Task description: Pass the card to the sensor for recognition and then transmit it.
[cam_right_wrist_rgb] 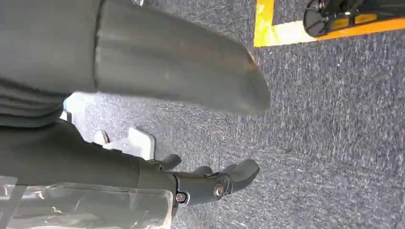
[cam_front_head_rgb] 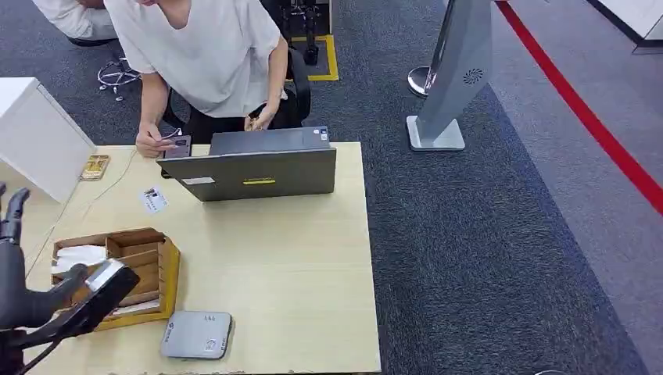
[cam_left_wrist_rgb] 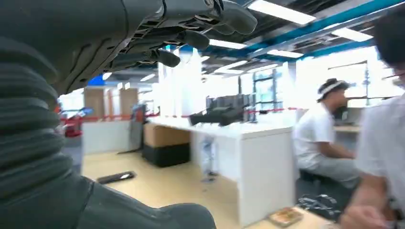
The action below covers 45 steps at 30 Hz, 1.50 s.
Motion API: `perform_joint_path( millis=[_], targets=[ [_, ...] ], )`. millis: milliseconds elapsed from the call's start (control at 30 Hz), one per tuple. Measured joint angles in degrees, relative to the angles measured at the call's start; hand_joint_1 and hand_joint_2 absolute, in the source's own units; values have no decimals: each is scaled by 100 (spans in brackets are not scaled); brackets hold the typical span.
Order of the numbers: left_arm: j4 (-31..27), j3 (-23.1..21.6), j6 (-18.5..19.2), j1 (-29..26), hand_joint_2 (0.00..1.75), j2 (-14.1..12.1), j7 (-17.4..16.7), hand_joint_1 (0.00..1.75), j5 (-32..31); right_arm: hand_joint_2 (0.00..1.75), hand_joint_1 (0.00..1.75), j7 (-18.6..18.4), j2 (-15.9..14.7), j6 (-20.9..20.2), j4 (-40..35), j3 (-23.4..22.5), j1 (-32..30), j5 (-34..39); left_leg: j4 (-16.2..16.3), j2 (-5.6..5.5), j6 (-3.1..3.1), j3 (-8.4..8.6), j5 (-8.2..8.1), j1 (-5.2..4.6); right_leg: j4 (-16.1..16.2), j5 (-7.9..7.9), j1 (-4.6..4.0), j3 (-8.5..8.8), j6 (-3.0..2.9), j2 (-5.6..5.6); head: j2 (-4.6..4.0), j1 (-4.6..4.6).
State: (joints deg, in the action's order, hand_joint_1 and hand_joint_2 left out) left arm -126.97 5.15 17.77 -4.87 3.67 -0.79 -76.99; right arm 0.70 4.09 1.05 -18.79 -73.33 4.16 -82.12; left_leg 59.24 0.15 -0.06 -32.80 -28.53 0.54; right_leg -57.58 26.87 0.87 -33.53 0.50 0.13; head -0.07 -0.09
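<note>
left hand (cam_front_head_rgb: 16, 258) released, fingers apart | right hand (cam_right_wrist_rgb: 210, 183) empty, hanging | next up — draw left hand back, away from the table

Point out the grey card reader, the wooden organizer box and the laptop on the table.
grey card reader (cam_front_head_rgb: 197, 334), head view, middle of its flat top.
wooden organizer box (cam_front_head_rgb: 169, 275), head view, its outer side wall.
laptop (cam_front_head_rgb: 258, 173), head view, back of its open lid.
</note>
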Motion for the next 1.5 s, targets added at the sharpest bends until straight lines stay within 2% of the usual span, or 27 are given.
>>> perform_joint_path(
  millis=[100,167,267,367,500,533,600,700,767,800,867,1000,1033,1100,1233,1300,1333,1400,1433,1500],
  targets=[
    [9,1261,-110,-151,175,209,460,0,327,0,0,-2,0,0,-66,-20,-21,55,0,0,0,3,0,1,0,0,-1,-1,0,0,0,0],
    [61,2000,-160,-165,175,312,630,0,360,0,0,-2,0,0,-105,-39,-24,68,0,-2,0,2,0,1,0,0,-1,0,0,-3,0,2],
    [421,3207,-234,-74,175,393,752,0,423,0,0,0,0,-2,-155,-53,-23,65,0,3,0,3,0,1,0,0,-1,1,0,4,-2,0],
    [901,4231,-326,70,175,417,823,0,589,0,0,17,0,-11,-190,-88,-26,70,0,3,0,5,0,1,0,0,-1,3,0,3,0,0],
    [1667,5440,-262,250,175,483,816,0,828,0,0,24,-4,-11,-217,-101,-22,85,0,4,0,5,0,1,0,0,0,3,0,3,0,0],
    [1900,5724,-154,318,0,522,732,0,988,0,0,22,-13,-11,-223,-103,-21,85,0,3,0,4,0,0,1,0,1,4,0,2,0,2],
    [2412,6240,-123,456,0,634,586,0,1326,0,0,11,-33,-26,-225,-101,-12,85,0,0,2,4,-1,-4,1,1,4,5,1,-2,0,2],
    [3159,6727,-210,541,0,885,669,0,1851,0,0,-2,-35,-29,-232,-107,-4,103,1,-7,5,3,-3,-6,5,2,6,9,6,-6,0,2],
    [3668,7081,126,675,0,1120,477,0,2709,0,0,-22,-35,-55,-234,-107,8,100,1,-13,11,3,-6,-11,7,2,9,17,7,-16,-2,2],
    [3987,7267,162,723,175,1246,440,0,3040,0,0,-50,-35,-83,-234,-107,20,87,1,-12,14,8,-8,-15,7,2,14,19,7,-16,-2,2],
    [4710,7478,61,744,175,1416,418,0,3221,0,0,-118,-35,-112,-234,-107,40,76,1,-9,19,16,-11,-30,7,2,26,18,10,-11,0,-4],
    [6330,7552,-52,734,175,1656,307,0,3666,0,0,-232,-35,-241,-234,-103,48,-40,2,-17,28,13,-8,-37,7,6,35,21,23,-20,0,4],
    [6686,7561,-121,734,175,1694,261,0,3673,175,0,-256,-35,-271,-234,-96,54,-79,2,-16,30,16,-9,-40,7,7,38,23,25,-19,0,0],
    [7473,7511,-382,731,175,1744,58,0,3427,175,0,-282,-35,-319,-230,-59,48,-233,3,-13,30,17,-10,-41,7,6,39,22,26,-18,0,0],
    [8455,7114,-641,678,175,1777,-349,0,2730,175,0,-258,-31,-326,-230,90,40,-464,3,-14,31,16,-10,-41,7,8,39,22,28,-18,0,0],
    [8675,6655,-614,560,175,1757,-553,0,1804,175,0,-236,-20,-367,-232,182,30,-516,3,-13,31,15,-10,-36,7,8,35,22,28,-17,0,-2],
    [8712,6254,-579,470,175,1716,-625,0,1315,175,0,-223,-9,-392,-234,256,10,-509,3,-13,31,14,-10,-31,7,8,29,22,28,-17,0,7],
    [8769,5483,-553,290,175,1650,-655,0,1175,175,0,-201,-4,-405,-243,494,-42,-365,2,-13,32,16,-11,-38,7,9,37,21,28,-17,0,0],
    [8798,5267,-555,246,175,1619,-657,0,1243,0,0,-197,-4,-402,-249,601,-63,-255,2,-14,32,15,-11,-38,7,9,36,20,28,-17,0,-7],
    [8885,4876,-568,180,175,1567,-655,0,1447,0,0,-192,-4,-389,-249,825,-92,28,2,-14,32,15,-11,-34,6,9,32,20,28,-17,0,-4]
  ],
)
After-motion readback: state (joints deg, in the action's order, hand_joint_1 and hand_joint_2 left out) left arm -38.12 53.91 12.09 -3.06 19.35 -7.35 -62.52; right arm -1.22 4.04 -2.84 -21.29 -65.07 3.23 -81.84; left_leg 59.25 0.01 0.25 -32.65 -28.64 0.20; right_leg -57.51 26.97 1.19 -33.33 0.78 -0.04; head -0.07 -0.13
